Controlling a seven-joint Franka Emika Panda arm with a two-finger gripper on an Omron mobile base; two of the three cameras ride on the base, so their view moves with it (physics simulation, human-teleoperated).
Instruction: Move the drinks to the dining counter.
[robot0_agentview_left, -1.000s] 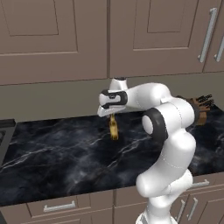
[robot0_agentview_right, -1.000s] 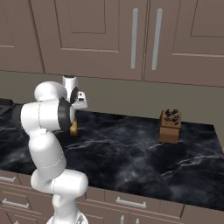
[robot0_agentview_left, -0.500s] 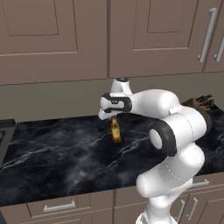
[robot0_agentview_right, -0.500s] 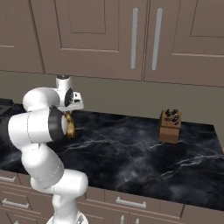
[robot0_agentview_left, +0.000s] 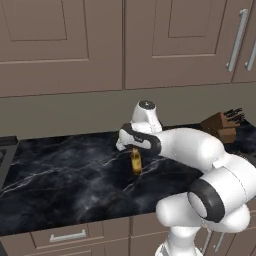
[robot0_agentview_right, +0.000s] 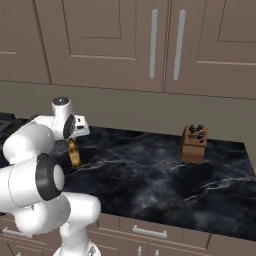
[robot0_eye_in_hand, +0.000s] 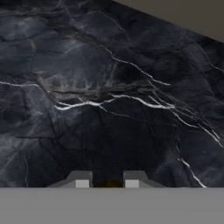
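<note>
Black marble surface (robot0_agentview_left: 65, 185) lay bare on both sides of the arm, backed by a brown wall under panelled cabinets (robot0_agentview_right: 115, 45); a knife block (robot0_agentview_right: 194, 144) stood well apart. The tool (robot0_agentview_left: 135, 149) was clenched on the amber bottle (robot0_agentview_left: 136, 163), which hung upright, long axis vertical, above the marble.

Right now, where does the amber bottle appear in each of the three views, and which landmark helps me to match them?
Left base view: amber bottle at centre, hanging under the hand, over the marble top.
Right base view: left of centre, beside the white arm.
Hand view: just an amber sliver at the bottom, between the fingers.
Shared landmark: the knife block, far right in both base views.
</note>
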